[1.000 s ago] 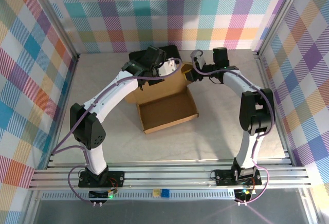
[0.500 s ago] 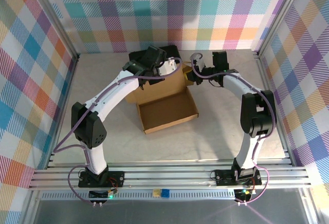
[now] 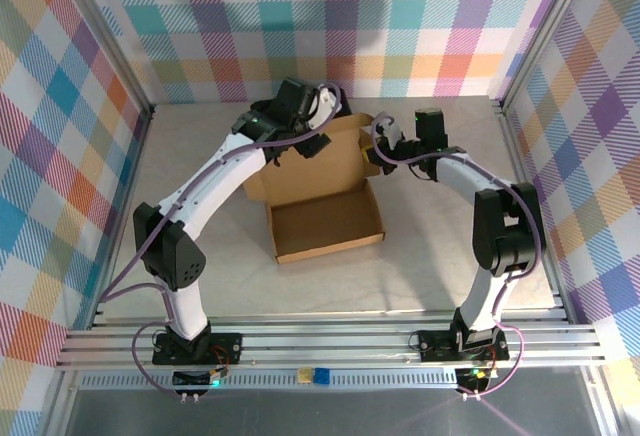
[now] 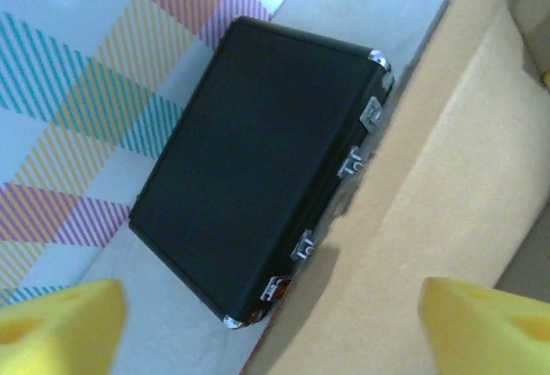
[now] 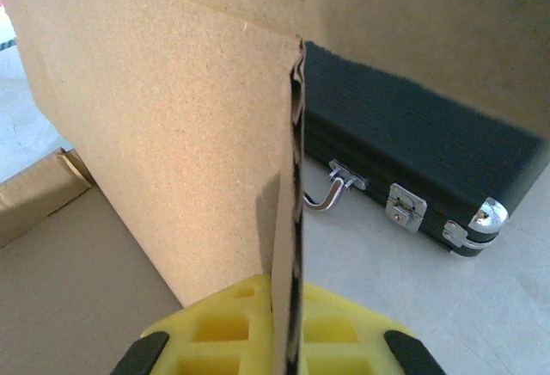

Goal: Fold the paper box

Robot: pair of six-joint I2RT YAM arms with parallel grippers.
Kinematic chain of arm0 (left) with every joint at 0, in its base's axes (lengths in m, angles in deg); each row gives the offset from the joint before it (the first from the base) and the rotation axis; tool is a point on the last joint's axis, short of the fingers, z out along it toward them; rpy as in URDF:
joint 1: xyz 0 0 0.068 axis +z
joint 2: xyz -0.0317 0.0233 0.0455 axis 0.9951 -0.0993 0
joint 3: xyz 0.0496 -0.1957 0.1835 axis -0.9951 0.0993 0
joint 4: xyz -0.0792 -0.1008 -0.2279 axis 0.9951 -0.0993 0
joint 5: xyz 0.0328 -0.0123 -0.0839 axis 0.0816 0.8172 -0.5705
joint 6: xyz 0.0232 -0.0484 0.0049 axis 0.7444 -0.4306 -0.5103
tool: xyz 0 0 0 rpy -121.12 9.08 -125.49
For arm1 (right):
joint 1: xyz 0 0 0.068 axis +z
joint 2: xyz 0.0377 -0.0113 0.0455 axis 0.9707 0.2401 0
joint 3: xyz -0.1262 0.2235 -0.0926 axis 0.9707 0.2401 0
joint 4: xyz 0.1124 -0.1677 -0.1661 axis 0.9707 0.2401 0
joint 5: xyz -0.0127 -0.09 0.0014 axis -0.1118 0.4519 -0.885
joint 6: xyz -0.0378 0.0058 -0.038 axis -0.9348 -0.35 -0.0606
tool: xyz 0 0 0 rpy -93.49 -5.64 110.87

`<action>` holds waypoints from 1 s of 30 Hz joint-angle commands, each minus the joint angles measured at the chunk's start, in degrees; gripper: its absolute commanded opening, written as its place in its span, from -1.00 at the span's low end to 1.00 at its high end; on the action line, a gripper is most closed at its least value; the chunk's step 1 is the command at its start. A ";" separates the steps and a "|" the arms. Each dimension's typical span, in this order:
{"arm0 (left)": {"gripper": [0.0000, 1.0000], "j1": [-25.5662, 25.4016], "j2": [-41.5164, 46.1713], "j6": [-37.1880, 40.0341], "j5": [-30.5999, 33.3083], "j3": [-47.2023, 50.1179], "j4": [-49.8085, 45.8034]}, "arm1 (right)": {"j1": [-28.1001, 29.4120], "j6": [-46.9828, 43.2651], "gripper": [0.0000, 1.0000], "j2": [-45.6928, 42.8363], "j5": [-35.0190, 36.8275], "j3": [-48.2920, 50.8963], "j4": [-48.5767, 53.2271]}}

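The left arm [image 3: 215, 181] stretches forward and bends inward at the elbow. Its end effector [image 4: 271, 328] is spread wide, the yellow pads [image 4: 51, 323] far apart. The right arm [image 3: 495, 216] rises, its forearm angled toward the left end effector. The right end effector [image 5: 288, 328] pinches an upright flap edge of the paper box [image 5: 163, 134] between its pads.

The paper box [image 3: 325, 218] is plain brown cardboard. The hard case [image 4: 253, 160] beyond the yellow left fingers [image 4: 56, 323] is matte black with silver latches [image 4: 351, 165]. The surface [image 3: 200, 136] is pale grey, and the walls [image 3: 400, 16] are a pastel plaid of teal, orange, pink and purple.
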 commanded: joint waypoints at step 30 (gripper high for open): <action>0.34 29.01 25.27 -26.95 -38.91 43.98 13.08 | -2.32 -3.79 -1.00 -1.45 -2.16 -0.61 2.47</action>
